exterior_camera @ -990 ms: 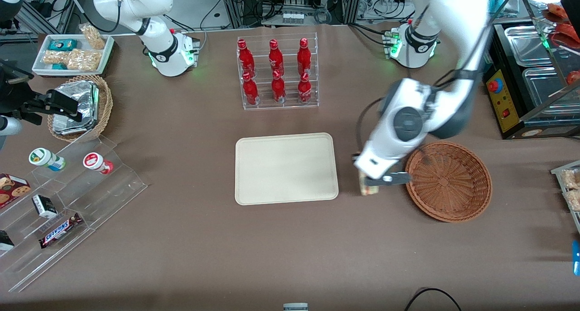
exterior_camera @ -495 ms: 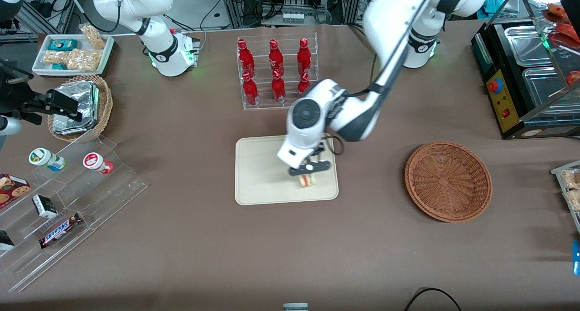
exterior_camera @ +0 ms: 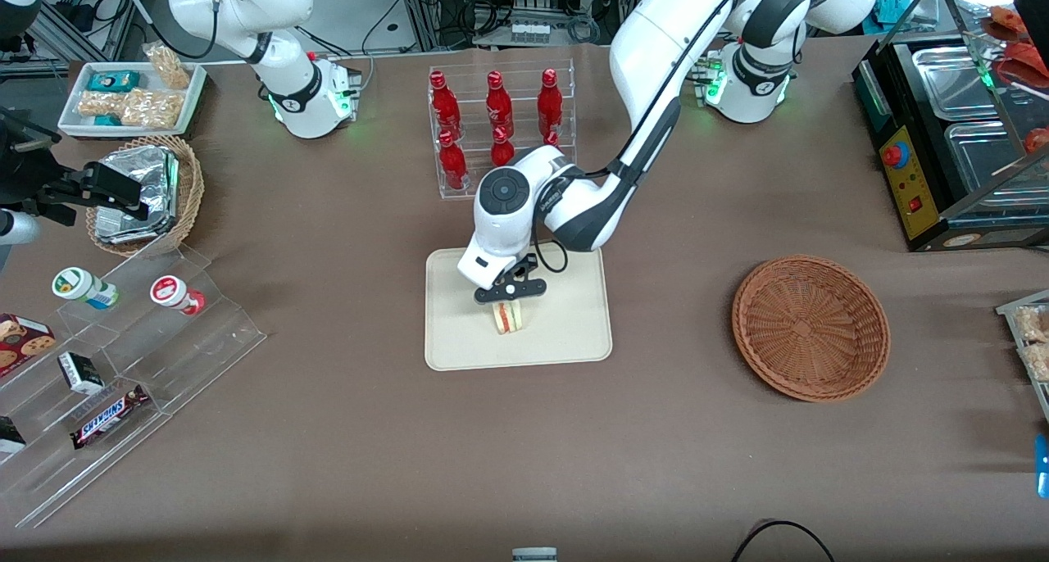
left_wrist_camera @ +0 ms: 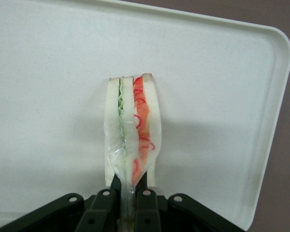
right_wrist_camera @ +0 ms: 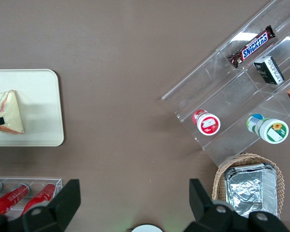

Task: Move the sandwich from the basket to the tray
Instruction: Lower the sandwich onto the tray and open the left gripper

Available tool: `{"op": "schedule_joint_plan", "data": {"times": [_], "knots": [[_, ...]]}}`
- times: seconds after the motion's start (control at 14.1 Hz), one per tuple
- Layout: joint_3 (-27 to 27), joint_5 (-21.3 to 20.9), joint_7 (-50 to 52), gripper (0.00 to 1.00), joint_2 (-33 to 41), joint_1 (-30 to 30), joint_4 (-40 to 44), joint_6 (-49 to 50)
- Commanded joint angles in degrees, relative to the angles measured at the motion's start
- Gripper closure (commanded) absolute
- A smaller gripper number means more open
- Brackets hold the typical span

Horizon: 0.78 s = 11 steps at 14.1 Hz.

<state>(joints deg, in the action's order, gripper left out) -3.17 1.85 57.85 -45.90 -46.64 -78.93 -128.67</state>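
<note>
Over the tray (exterior_camera: 459, 341), carrying the sandwich (exterior_camera: 509, 317) low above the middle, pincer (exterior_camera: 510, 293) clamped on it.
Pinching the wedge by its narrow wrapped end, probably so the broad bread edge meets the tray first; hanging just above or barely touching the cream floor, hard to say which. Closing narrow, fingers (left_wrist_camera: 105, 205) squeezing wrap and filling together, nothing else in contact. Leaving the basket (exterior_camera: 811, 327) bare on the surface, well apart toward the working arm's end. Judging release as the remaining step.
</note>
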Motion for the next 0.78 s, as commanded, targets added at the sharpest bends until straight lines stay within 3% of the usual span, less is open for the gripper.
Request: {"op": "schedule_joint_plan", "data": {"times": [0.0,0.07,0.35,0.71], "knots": [[0.7,0.0,0.3,0.68,-0.4,-0.5,1.5,0.1],[0.7,-0.1,0.4,0.01,-0.2,-0.4,1.4,0.0],[0.8,-0.3,0.2,0.0,2.9,-0.1,1.2,1.1],[3.2,-0.2,-4.4,0.0,13.3,2.0,-4.1,16.7]]}}
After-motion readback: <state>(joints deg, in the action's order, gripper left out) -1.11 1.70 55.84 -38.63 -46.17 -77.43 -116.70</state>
